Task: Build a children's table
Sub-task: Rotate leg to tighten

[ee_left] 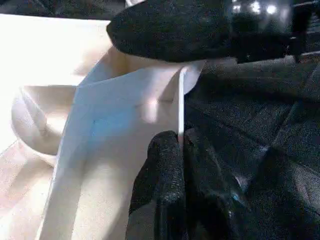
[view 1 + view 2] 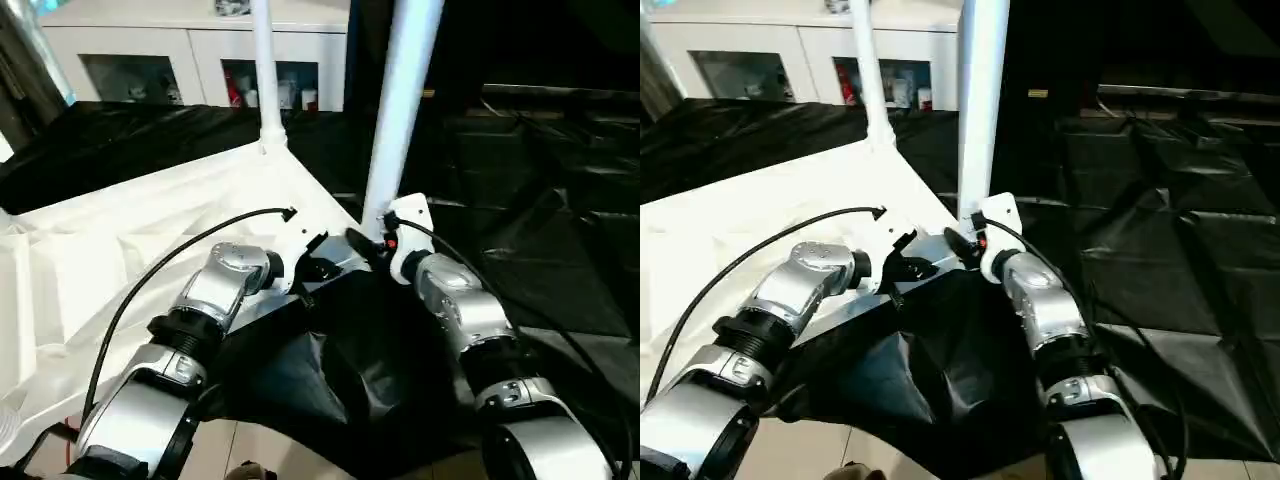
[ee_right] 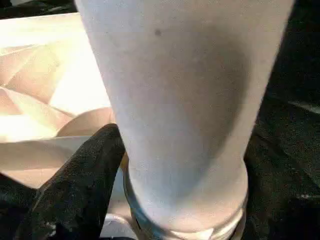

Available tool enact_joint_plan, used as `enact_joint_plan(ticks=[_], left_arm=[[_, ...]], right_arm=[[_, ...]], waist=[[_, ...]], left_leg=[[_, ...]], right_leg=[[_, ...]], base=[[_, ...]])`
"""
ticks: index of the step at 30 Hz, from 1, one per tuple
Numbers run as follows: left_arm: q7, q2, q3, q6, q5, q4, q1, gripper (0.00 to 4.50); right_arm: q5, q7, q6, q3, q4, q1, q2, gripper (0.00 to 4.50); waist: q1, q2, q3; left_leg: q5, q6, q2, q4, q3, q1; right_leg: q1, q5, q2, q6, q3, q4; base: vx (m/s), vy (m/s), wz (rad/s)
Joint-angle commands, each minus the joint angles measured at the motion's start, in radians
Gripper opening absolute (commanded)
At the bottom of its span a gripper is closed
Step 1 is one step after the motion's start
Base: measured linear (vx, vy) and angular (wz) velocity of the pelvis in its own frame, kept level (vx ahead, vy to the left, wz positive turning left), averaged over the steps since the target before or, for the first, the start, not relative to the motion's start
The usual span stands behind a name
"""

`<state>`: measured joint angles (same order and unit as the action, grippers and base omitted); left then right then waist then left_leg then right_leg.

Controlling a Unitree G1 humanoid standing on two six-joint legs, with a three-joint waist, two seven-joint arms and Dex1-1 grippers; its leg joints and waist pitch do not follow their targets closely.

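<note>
The left gripper [image 1: 180, 165] is clamped on the thin rim of the upturned table top [image 2: 120, 250]. The right gripper [image 2: 372, 243] grasps the near leg [image 2: 400, 100], standing upright in the corner socket; a second leg [image 2: 266, 70] stands beyond.

A black plastic sheet [image 2: 560, 250] is lying crumpled over part of the surface in front of me, and its near edge is hanging down in folds. Below that edge I am seeing a strip of pale tiled floor [image 2: 300, 455]. Along the far wall a white cabinet [image 2: 200, 50] with glass doors is standing, and small red and white items [image 2: 240, 92] are sitting on its shelf, too small to tell apart.
</note>
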<state>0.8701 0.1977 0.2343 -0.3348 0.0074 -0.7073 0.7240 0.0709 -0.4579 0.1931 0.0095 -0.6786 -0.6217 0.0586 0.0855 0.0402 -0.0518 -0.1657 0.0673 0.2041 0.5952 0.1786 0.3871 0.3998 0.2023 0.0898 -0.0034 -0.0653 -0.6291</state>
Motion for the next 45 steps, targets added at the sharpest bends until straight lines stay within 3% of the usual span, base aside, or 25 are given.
enact_joint_plan(ticks=[1, 5, 10, 12, 15, 21, 27, 32, 34, 36, 37, 38, 41, 45], left_arm=[[0.033, -0.007, 0.007, 0.049, -0.014, 0.061, 0.017, 0.0], [0.137, 0.047, 0.036, 0.072, -0.019, 0.104, -0.024, 0.0], [0.291, 0.127, 0.073, 0.107, -0.033, 0.164, -0.072, 0.0], [0.291, 0.127, 0.073, 0.107, -0.033, 0.164, -0.072, 0.0], [0.353, 0.169, 0.087, 0.119, -0.035, 0.19, -0.094, 0.0], [0.452, 0.229, 0.102, 0.152, -0.048, 0.246, -0.141, 0.0], [0.441, 0.228, 0.1, 0.148, -0.042, 0.247, -0.148, 0.0], [0.41, 0.212, 0.086, 0.132, -0.046, 0.243, -0.151, 0.0], [0.319, 0.171, 0.05, 0.086, -0.046, 0.213, -0.129, 0.0], [0.185, 0.114, 0.01, 0.044, -0.035, 0.156, -0.087, 0.0], [0.185, 0.114, 0.01, 0.044, -0.035, 0.156, -0.087, 0.0], [0.115, 0.082, -0.008, 0.028, -0.03, 0.122, -0.06, 0.0], [-0.029, -0.007, -0.042, 0.009, -0.031, 0.046, 0.008, 0.0], [-0.055, -0.04, -0.035, 0.03, -0.024, 0.031, 0.027, 0.0]], right_arm=[[0.022, -0.157, 0.023, 0.114, 0.019, 0.018, -0.03, 3.91], [0.022, -0.349, 0.011, 0.181, 0.093, 0.049, 0.066, 3.91], [0.02, -0.562, 0.003, 0.237, 0.175, 0.087, 0.182, 3.91], [0.02, -0.562, 0.003, 0.237, 0.175, 0.087, 0.182, 3.91], [0.019, -0.618, 0.001, 0.243, 0.185, 0.092, 0.217, 3.91], [0.04, -0.69, 0.009, 0.249, 0.215, 0.098, 0.257, 3.6], [0.038, -0.701, 0.012, 0.253, 0.217, 0.113, 0.247, 3.03], [0.039, -0.648, 0.025, 0.242, 0.21, 0.124, 0.218, 2.78], [0.027, -0.489, 0.036, 0.196, 0.166, 0.112, 0.157, 2.77], [0.02, -0.278, 0.058, 0.131, 0.095, 0.083, 0.076, 2.76], [0.02, -0.278, 0.058, 0.131, 0.095, 0.083, 0.076, 2.76], [0.023, -0.179, 0.07, 0.099, 0.054, 0.067, 0.035, 2.75], [0.022, 0.007, 0.049, 0.059, -0.038, 0.027, -0.06, 2.75], [0.023, 0.033, 0.016, 0.061, -0.066, 0.014, -0.097, 2.75]], waist=[[0.002, -0.003, 0.071], [0.004, -0.003, 0.072], [0.011, -0.007, 0.072], [0.011, -0.004, 0.068], [0.016, -0.006, 0.067], [0.018, -0.008, 0.072], [0.022, -0.009, 0.069], [0.021, -0.009, 0.068], [0.016, -0.001, 0.066], [0.007, -0.005, 0.062], [0.004, -0.005, 0.062], [-0.004, -0.005, 0.063], [-0.006, -0.004, 0.069], [-0.003, 0.0, 0.073]], left_leg=[[-0.221, -0.017, 0.018, -0.072, -0.008, -0.016], [-0.189, -0.036, 0.02, -0.069, -0.006, -0.015], [-0.181, -0.056, 0.024, -0.066, -0.004, -0.015], [-0.209, -0.05, 0.025, -0.069, -0.004, -0.018], [-0.239, -0.031, 0.029, -0.074, -0.006, -0.021], [-0.189, -0.043, 0.027, -0.069, -0.004, -0.017], [-0.21, -0.034, 0.027, -0.071, -0.003, -0.019], [-0.206, -0.028, 0.026, -0.072, -0.003, -0.018], [-0.218, -0.015, 0.025, -0.074, -0.003, -0.019], [-0.266, 0.016, 0.021, -0.078, -0.004, -0.024], [-0.272, 0.023, 0.02, -0.079, -0.007, -0.025], [-0.27, 0.031, 0.02, -0.081, -0.009, -0.021], [-0.243, 0.03, 0.016, -0.075, -0.007, -0.022], [-0.192, 0.002, 0.016, -0.071, -0.007, -0.017]], right_leg=[[-0.055, 0.097, 0.052, -0.229, 0.038, 0.077], [-0.054, 0.032, 0.049, -0.241, 0.038, 0.07], [-0.055, 0.024, 0.049, -0.25, 0.038, 0.068], [-0.048, 0.077, 0.051, -0.254, 0.038, 0.073], [-0.048, 0.138, 0.054, -0.246, 0.039, 0.076], [-0.049, 0.064, 0.052, -0.253, 0.039, 0.067], [-0.045, 0.121, 0.053, -0.242, 0.041, 0.073], [-0.045, 0.117, 0.052, -0.237, 0.041, 0.072], [-0.041, 0.134, 0.051, -0.236, 0.043, 0.073], [-0.037, 0.227, 0.053, -0.223, 0.043, 0.083], [-0.038, 0.25, 0.054, -0.217, 0.042, 0.086], [-0.041, 0.257, 0.054, -0.205, 0.042, 0.086], [-0.041, 0.204, 0.053, -0.205, 0.042, 0.086], [-0.048, 0.093, 0.05, -0.22, 0.04, 0.077]], base=[[0.0, 0.0, 0.0], [0.0, 0.0, 0.0], [0.0, 0.0, 0.0], [0.0, 0.0, 0.0], [0.0, 0.0, 0.0], [0.0, 0.0, 0.0], [0.0, 0.0, 0.0], [0.0, 0.0, 0.0], [0.0, 0.0, 0.0], [0.0, 0.0, 0.0], [0.0, 0.0, 0.0], [0.0, 0.0, 0.0], [0.0, 0.0, 0.0], [0.0, 0.0, 0.0]])
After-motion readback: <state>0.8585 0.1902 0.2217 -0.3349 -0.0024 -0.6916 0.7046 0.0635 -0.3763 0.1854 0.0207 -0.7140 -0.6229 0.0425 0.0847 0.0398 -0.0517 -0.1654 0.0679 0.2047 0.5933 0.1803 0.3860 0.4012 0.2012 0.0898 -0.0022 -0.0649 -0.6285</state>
